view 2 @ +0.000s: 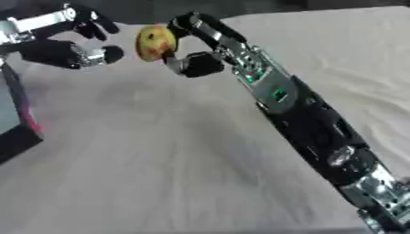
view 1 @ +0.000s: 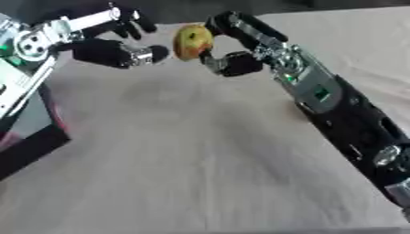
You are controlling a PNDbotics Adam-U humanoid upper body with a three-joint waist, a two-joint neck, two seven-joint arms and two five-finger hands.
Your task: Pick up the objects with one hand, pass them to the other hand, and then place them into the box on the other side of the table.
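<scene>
The right hand [view 1: 232, 43] was raised above the beige cloth-covered table [view 1: 200, 164], its fingers and thumb curled around a round yellow fruit with a reddish patch [view 1: 192, 42], which was held in the air clear of the cloth. The left hand [view 1: 120, 39] was just beside the fruit on its left, fingers spread and thumb extended toward it, holding nothing; contact could not be determined. A dark-walled box [view 1: 32, 146] stood at the table's left edge. The left eye view showed more of this box and the left forearm; the right eye view showed the right arm down to its silver lower joint
</scene>
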